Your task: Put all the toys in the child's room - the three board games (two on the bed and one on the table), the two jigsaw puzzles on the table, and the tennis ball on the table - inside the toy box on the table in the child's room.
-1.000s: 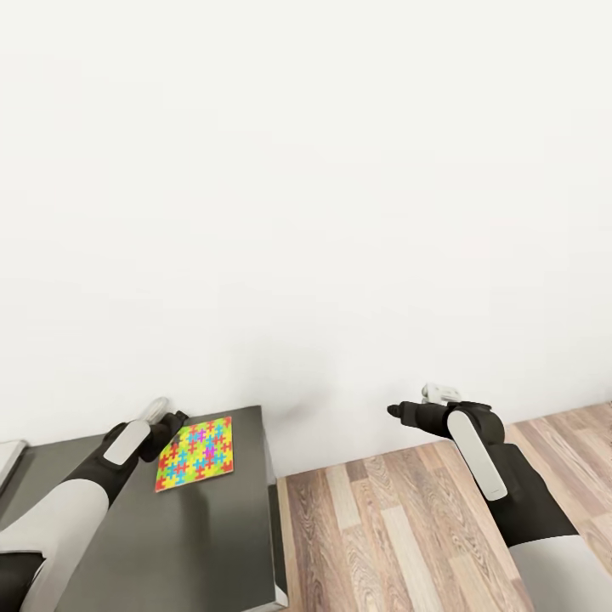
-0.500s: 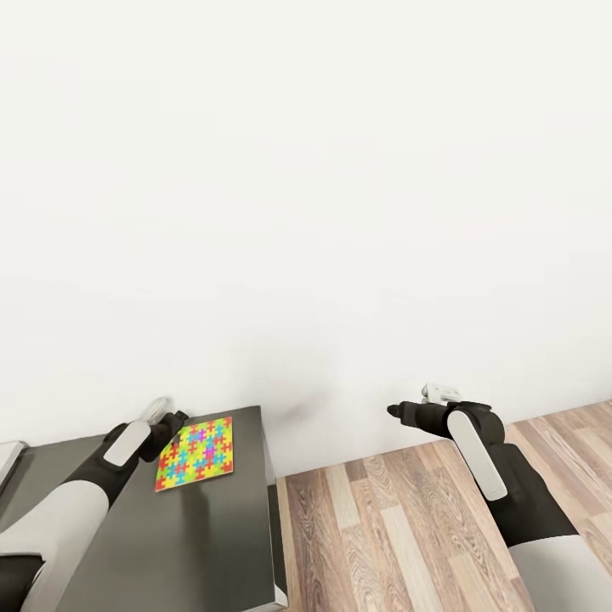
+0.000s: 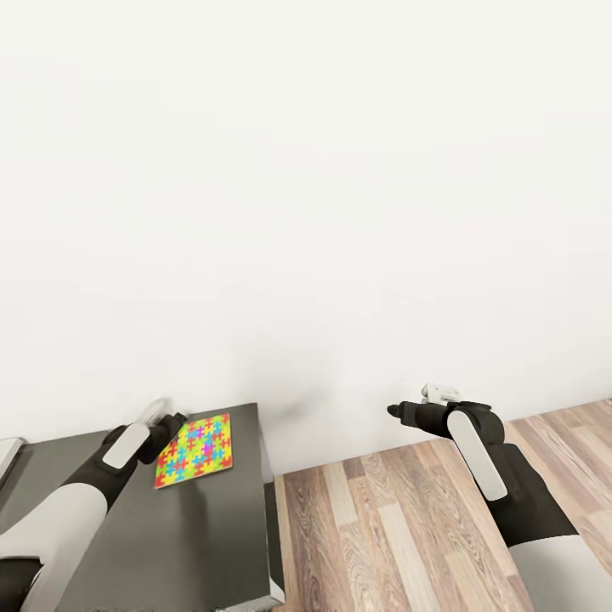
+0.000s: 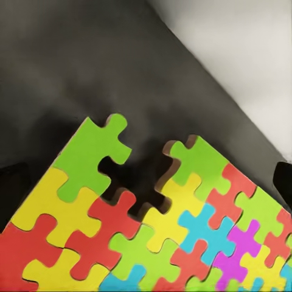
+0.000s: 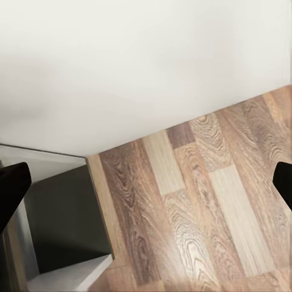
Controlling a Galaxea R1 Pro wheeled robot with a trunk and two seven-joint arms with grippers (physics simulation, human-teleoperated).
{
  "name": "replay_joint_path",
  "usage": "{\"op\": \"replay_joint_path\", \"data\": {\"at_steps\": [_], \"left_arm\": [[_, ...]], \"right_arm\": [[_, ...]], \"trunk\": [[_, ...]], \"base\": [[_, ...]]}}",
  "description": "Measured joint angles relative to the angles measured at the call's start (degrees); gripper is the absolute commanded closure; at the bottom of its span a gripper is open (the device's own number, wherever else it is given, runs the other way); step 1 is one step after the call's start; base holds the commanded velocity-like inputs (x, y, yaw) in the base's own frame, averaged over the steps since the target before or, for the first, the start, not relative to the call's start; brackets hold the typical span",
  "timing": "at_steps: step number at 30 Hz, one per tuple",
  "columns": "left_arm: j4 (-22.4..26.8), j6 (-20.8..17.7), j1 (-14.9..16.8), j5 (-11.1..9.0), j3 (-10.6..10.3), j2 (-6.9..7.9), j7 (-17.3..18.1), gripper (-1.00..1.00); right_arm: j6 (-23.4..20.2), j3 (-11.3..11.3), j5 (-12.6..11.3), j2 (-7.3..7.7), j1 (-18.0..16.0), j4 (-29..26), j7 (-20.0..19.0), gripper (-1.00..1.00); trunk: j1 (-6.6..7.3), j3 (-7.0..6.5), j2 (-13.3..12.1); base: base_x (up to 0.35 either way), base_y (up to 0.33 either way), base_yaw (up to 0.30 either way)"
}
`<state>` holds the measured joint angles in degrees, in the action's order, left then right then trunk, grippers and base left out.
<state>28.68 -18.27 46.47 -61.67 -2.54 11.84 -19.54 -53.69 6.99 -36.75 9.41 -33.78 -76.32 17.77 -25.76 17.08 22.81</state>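
Observation:
A jigsaw puzzle (image 3: 194,450), a thin square of many-coloured interlocking pieces, lies on a dark grey cabinet top (image 3: 195,527) close to the white wall. My left gripper (image 3: 170,422) is at the puzzle's far left corner. In the left wrist view the puzzle (image 4: 152,231) is very close, with a gap in its far edge, and the dark fingertips (image 4: 283,179) stand wide apart at the sides, so the gripper is open. Over the wood floor, my right gripper (image 3: 399,411) hangs open and holds nothing.
The cabinet's right edge (image 3: 274,527) drops to the wood-plank floor (image 3: 399,527), which runs off to the right. A plain white wall (image 3: 306,212) stands straight ahead. A pale grey edge (image 3: 7,450) of something shows at the far left.
The whole view has shifted slightly, so the camera moved. Both arms and the puzzle keep the same places relative to each other.

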Motion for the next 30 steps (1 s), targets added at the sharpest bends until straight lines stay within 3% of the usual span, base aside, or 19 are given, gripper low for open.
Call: {"op": "replay_joint_path", "data": {"at_steps": [10,30], "left_arm": [[0.0,0.1,-0.1,0.1,0.0,0.0,0.0,-1.0],[0.0,0.1,-0.1,0.1,-0.1,0.0,0.0,-1.0]], "right_arm": [[0.0,0.0,0.0,0.01,0.0,0.0,0.0,-1.0],[0.0,0.1,0.0,-0.04,0.0,0.0,0.0,-1.0]], "trunk": [[0.01,0.0,0.0],[0.01,0.0,0.0]], "base": [[-0.062,-0.072,-0.029],[-0.006,-0.007,-0.176]]}}
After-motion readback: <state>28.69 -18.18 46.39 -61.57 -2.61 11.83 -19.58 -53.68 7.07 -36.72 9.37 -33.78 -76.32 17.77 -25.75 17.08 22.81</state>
